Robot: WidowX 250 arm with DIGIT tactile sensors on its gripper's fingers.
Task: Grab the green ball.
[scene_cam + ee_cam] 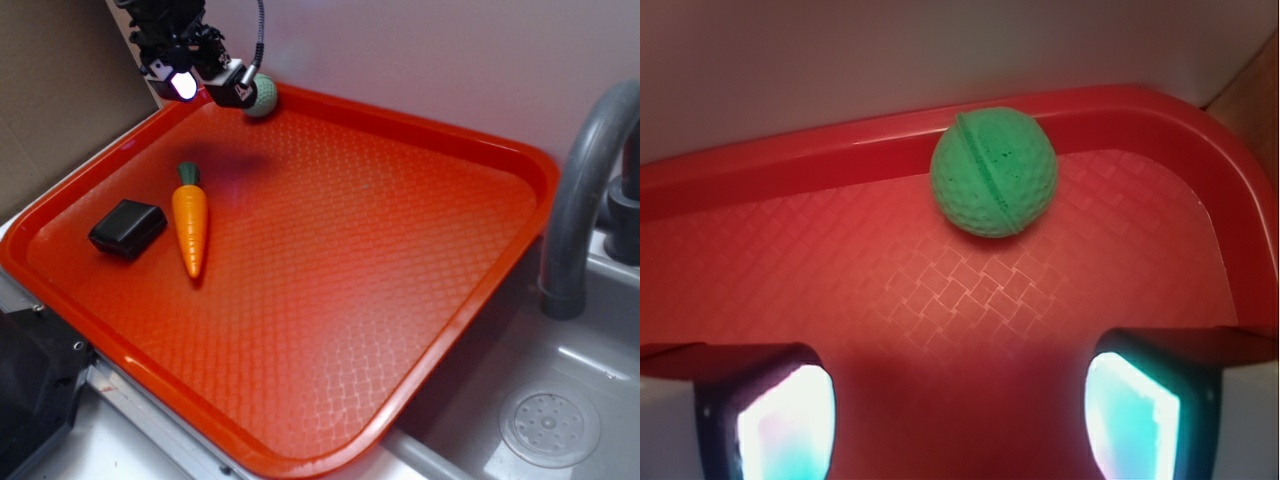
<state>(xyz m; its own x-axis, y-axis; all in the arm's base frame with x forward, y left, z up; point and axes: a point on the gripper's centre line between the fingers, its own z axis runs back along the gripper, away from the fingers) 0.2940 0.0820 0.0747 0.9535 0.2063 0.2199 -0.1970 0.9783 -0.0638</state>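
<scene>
Your gripper [208, 82] hid part of the green ball [264, 96]; the frame's top edge cut off your arm.

The exterior view is taken from above and off to one side, pretty far back, so the whole red tray [430, 290] is seen at an angle, with a grey faucet [585, 200] and sink drain [548, 425] caught at the right. The wrist view is shot from the arm itself, close and low, aimed across the tray [790, 165] toward its far corner. That corner, with the green ball [263, 95] [994, 172], is shared by both views.
</scene>
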